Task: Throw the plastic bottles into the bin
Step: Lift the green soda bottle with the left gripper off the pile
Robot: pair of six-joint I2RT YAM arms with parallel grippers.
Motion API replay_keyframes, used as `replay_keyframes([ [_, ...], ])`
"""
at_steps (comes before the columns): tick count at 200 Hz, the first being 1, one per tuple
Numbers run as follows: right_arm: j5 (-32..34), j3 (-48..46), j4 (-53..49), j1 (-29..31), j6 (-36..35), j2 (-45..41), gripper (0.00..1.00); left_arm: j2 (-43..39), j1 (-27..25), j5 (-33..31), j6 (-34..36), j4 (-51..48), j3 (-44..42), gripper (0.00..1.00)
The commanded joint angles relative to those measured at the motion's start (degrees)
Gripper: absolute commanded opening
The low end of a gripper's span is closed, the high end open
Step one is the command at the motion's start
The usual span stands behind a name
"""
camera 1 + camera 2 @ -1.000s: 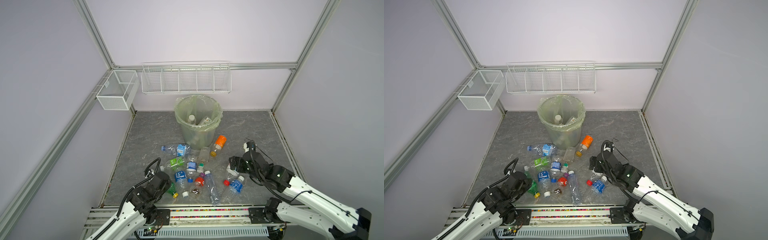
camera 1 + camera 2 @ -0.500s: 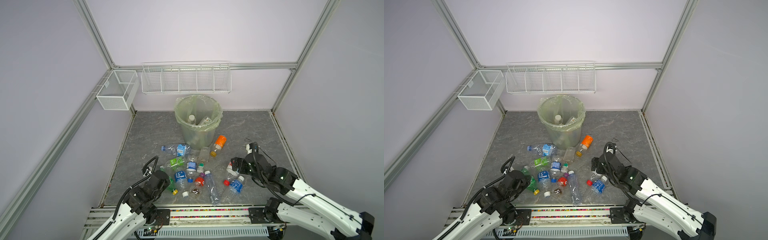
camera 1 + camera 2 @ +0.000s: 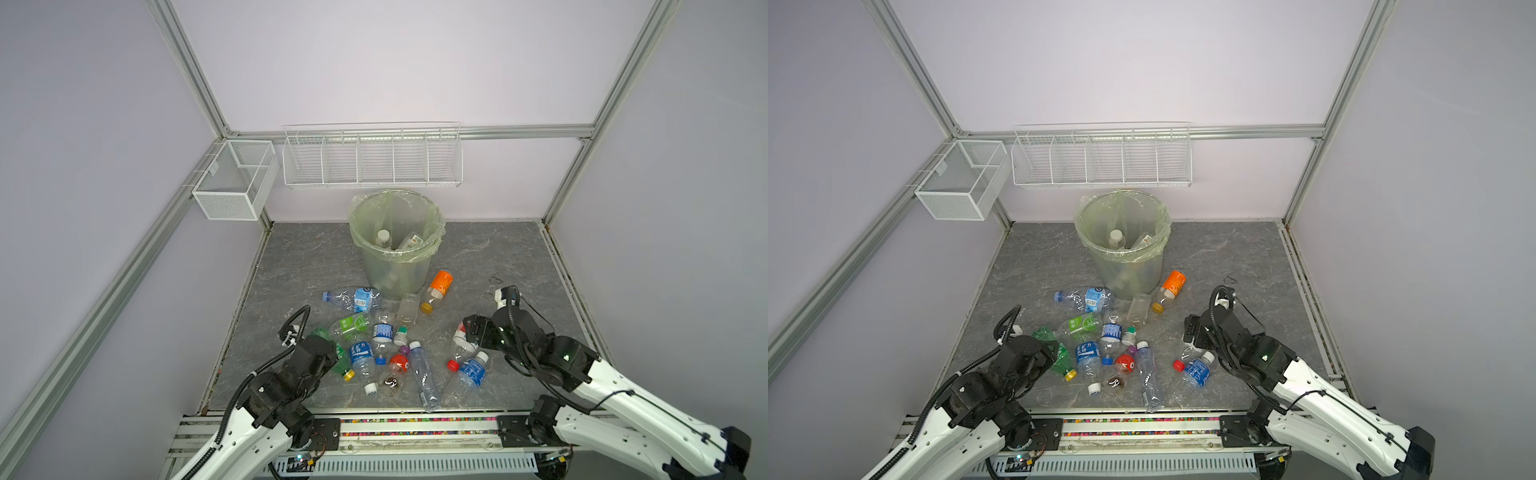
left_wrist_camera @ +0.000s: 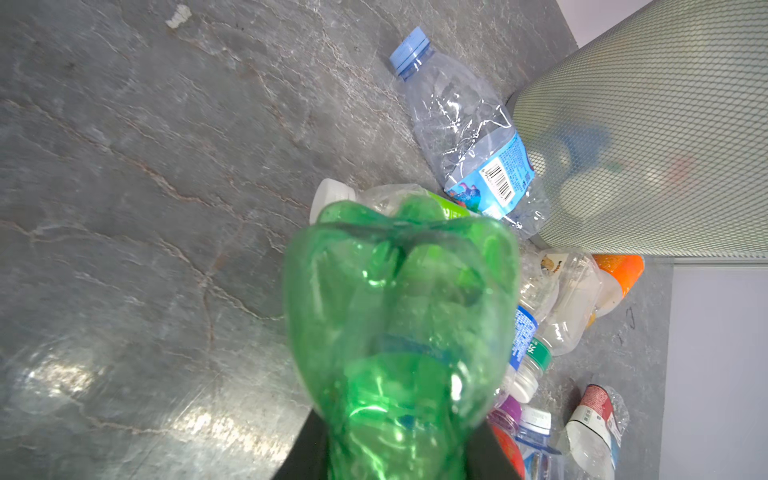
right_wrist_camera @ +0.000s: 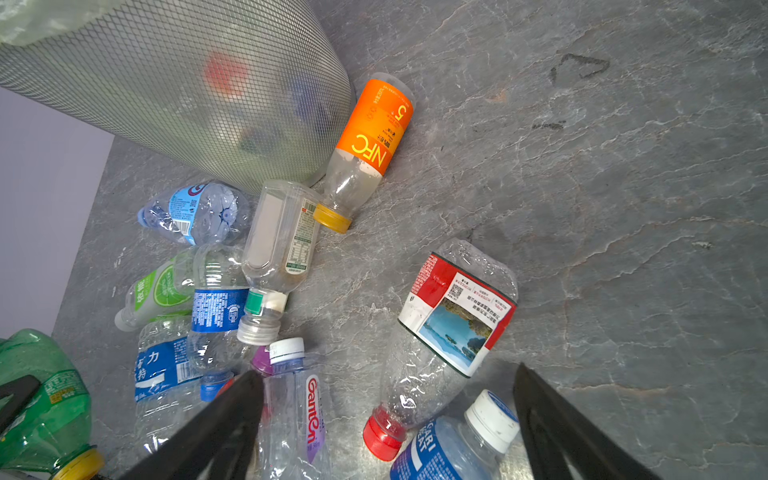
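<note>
My left gripper (image 4: pixel 399 440) is shut on a crushed green bottle (image 4: pixel 399 311) with a yellow cap, at the left edge of the pile in both top views (image 3: pixel 338 359) (image 3: pixel 1059 357). Several other plastic bottles lie scattered on the grey floor in front of the bin (image 3: pixel 395 274) (image 3: pixel 1125 270), which holds a few bottles. My right gripper (image 5: pixel 386 390) (image 3: pixel 469 332) hangs open just above a crushed clear bottle with a red-and-white label and red cap (image 5: pixel 453 316). Beside that one lies a blue-labelled bottle with a white cap (image 5: pixel 457 449).
A white wire mesh box (image 3: pixel 235 178) hangs on the left wall frame, and a long white wire rack (image 3: pixel 372 160) hangs on the back wall above the bin. Walls close in the floor on three sides. A rail (image 3: pixel 415 428) runs along the front edge.
My left arm has shifted slightly to the left, still gripping the green bottle. My right arm has eased a little toward the front right, its jaws still open.
</note>
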Motion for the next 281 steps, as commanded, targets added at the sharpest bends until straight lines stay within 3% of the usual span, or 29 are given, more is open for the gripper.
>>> replay_keyframes([
  [1, 1.42, -1.14, -1.57, -0.18, 1.41, -1.08, 0.96, -0.09, -0.16, -1.73, 0.54, -0.98, 2.4, 0.0],
  [281, 3.03, -1.3, -3.87, -0.18, 2.82, -2.66, 0.99, 3.71, -0.2, -2.45, 11.23, 5.85, 15.85, 0.0],
])
